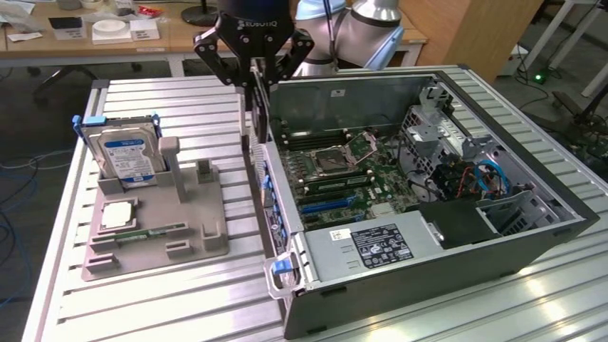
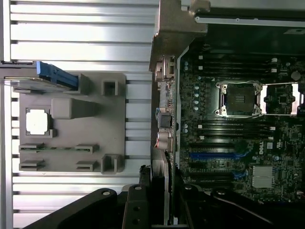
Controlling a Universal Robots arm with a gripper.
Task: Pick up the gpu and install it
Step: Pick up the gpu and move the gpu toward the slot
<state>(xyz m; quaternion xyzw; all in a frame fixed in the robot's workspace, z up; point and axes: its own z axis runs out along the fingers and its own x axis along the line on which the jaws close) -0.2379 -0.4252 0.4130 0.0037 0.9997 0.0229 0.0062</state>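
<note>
My gripper (image 1: pixel 256 80) hangs over the rear wall of the open computer case (image 1: pixel 532 235) and is shut on the gpu (image 1: pixel 258 107). The gpu hangs upright and edge-on, a thin card reaching down toward the case's back edge. In the wrist view the gpu (image 2: pixel 164 109) runs as a narrow strip along the edge of the motherboard (image 2: pixel 238 143), its silver bracket (image 2: pixel 176 24) at the far end, and my gripper (image 2: pixel 159 195) clamps its near end. The blue expansion slots (image 2: pixel 214 156) lie just beside the card.
A grey holder tray (image 1: pixel 152 235) on the slatted table (image 1: pixel 142 306) at the exterior view's left carries a hard drive (image 1: pixel 128 157), a processor chip (image 1: pixel 116 214) and a memory stick (image 1: pixel 142 233). Inside the case are the power supply (image 1: pixel 375 246) and drive cages (image 1: pixel 446 135).
</note>
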